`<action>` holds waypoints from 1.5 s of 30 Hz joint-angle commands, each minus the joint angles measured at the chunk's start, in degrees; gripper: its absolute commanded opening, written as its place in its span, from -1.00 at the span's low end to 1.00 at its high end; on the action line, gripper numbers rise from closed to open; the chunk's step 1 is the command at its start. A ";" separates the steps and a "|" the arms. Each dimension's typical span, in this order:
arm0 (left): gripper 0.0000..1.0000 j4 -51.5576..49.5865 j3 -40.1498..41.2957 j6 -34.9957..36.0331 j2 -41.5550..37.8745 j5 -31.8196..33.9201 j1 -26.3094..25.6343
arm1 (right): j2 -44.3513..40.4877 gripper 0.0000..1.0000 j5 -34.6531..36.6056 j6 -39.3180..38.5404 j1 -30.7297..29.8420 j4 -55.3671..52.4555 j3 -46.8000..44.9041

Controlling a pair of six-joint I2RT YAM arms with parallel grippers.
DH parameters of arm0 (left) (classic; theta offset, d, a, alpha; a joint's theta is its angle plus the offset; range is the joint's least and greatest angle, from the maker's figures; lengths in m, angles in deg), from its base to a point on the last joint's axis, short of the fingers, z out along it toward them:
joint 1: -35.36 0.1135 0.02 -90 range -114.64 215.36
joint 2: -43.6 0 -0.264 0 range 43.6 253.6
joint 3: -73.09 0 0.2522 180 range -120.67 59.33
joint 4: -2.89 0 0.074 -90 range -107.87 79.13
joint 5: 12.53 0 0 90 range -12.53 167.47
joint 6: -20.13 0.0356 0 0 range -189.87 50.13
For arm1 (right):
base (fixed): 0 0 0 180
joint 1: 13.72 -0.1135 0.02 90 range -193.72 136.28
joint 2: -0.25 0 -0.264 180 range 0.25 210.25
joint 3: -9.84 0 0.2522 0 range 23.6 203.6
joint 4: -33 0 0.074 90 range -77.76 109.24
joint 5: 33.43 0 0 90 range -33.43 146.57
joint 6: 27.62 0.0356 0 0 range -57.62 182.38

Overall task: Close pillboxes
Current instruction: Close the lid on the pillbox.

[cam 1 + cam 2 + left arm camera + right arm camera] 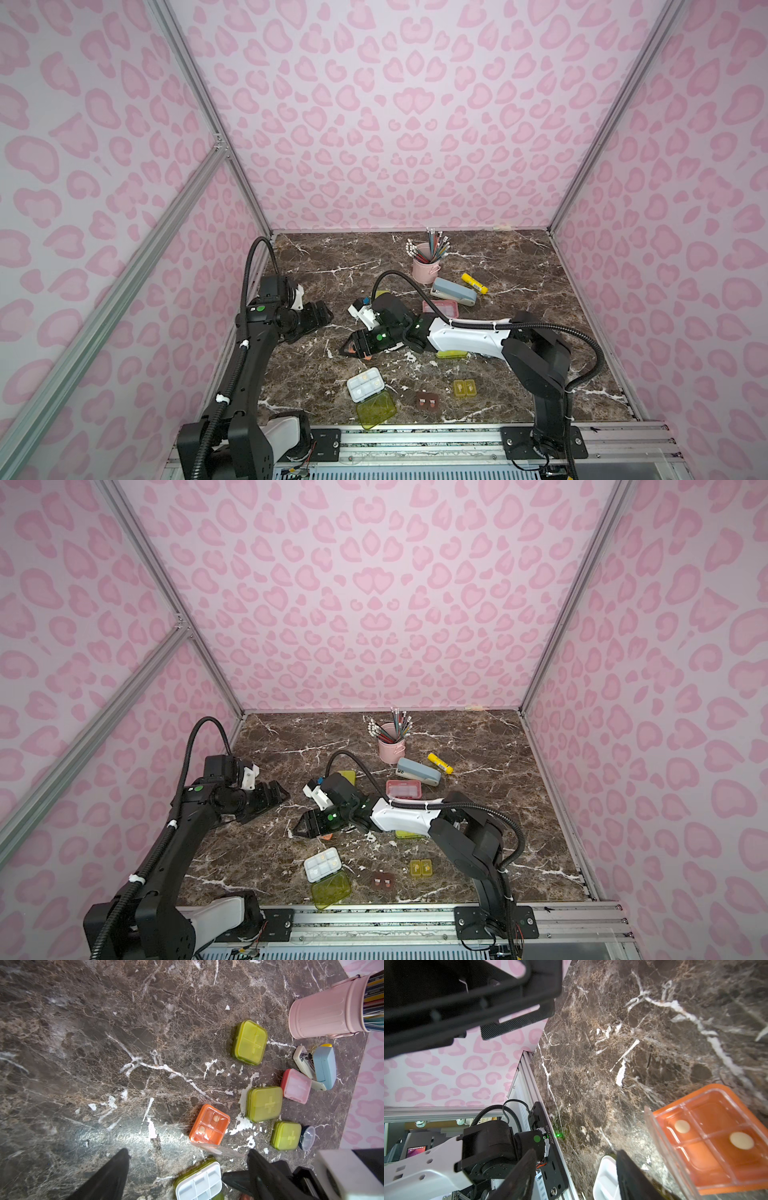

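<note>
Where I work, pink-spotted walls (pixel 395 104) shut in three sides of a brown marble table (pixel 519 266) veined with white, and a metal rail (pixel 415 442) runs along its 6 o'clock edge. My left gripper (pixel 316 324) hangs at 9 o'clock, jaws spread wide, empty. My right gripper (pixel 351 351) lies low just toward 9 from the centre, jaws partway apart with nothing between them; the orange box (pixel 708 1140) sits just beside one finger (pixel 631 1176).

The pillboxes are flat plastic cases with rounded corners. Biggest is the white tray (pixel 365 385) at 7 o'clock, open, its green lid (pixel 376 409) flat on the table toward 6. Three green boxes (pixel 264 1103) around the centre are shut, a cross moulded on each top. The orange box is open, its clear lid (pixel 662 1153) standing up, two pale pills (pixel 741 1140) inside. The pink box (pixel 440 308), just toward 1 from the centre, is shut under a cloudy top. The brown box (pixel 427 400) lies at 6 and the yellow box (pixel 464 386) at 5; whether those are shut I cannot tell. The round blue box (pixel 307 1138) sits just beside the smallest green one.

Counted: nine pillboxes, four green-lidded, one each orange, pink, brown, yellow, blue. One cup (pixel 426 268) of pencils at 12, one stapler (pixel 454 291) and one glue stick (pixel 473 284) toward 1.
</note>
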 commanded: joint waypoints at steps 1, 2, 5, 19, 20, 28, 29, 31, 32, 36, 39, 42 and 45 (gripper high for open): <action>0.80 0.32 0.17 0.17 0.17 -0.89 0.11 | 0.58 0.25 -0.42 -0.73 0.27 0.52 -0.15; 0.80 0.31 0.17 0.18 0.20 -0.97 0.20 | 0.63 0.25 -0.40 -0.68 0.33 0.56 -0.17; 0.80 0.32 0.22 0.18 0.30 -1.15 0.20 | 0.74 0.26 -0.37 -0.72 0.46 0.64 -0.16; 0.80 0.39 0.27 0.18 0.48 -1.51 0.20 | 0.84 0.25 -0.53 -0.55 1.09 1.44 -0.78; 0.80 0.37 0.33 0.21 0.55 -1.55 0.25 | 0.95 0.25 -0.53 -0.48 1.10 1.49 -0.87; 0.80 0.43 0.42 0.24 0.78 -1.73 0.26 | 0.96 0.25 -0.62 -0.24 1.50 2.19 -1.64; 0.80 0.37 0.36 0.24 0.83 -1.74 0.30 | 0.89 0.25 -0.62 -0.21 1.59 2.31 -1.71; 0.81 0.36 0.37 0.21 0.92 -1.76 0.29 | 0.87 0.25 -0.62 -0.19 1.68 2.49 -1.86; 0.80 0.38 0.37 0.19 0.91 -1.79 0.24 | 0.84 0.25 -0.63 -0.21 1.63 2.52 -2.00; 0.80 0.37 0.41 0.22 1.09 -1.86 0.26 | 0.92 0.25 -0.71 -0.12 1.79 3.00 -2.43; 0.80 0.37 0.39 0.17 1.28 -2.03 0.27 | 0.98 0.25 -0.70 -0.01 1.96 3.19 -2.76; 0.81 0.44 0.35 0.13 1.35 -2.04 0.27 | 1.13 0.25 -0.80 0.18 2.11 3.59 -3.00; 0.80 0.38 0.44 0.16 1.35 -2.03 0.24 | 1.31 0.25 -0.88 0.15 2.31 3.77 -3.28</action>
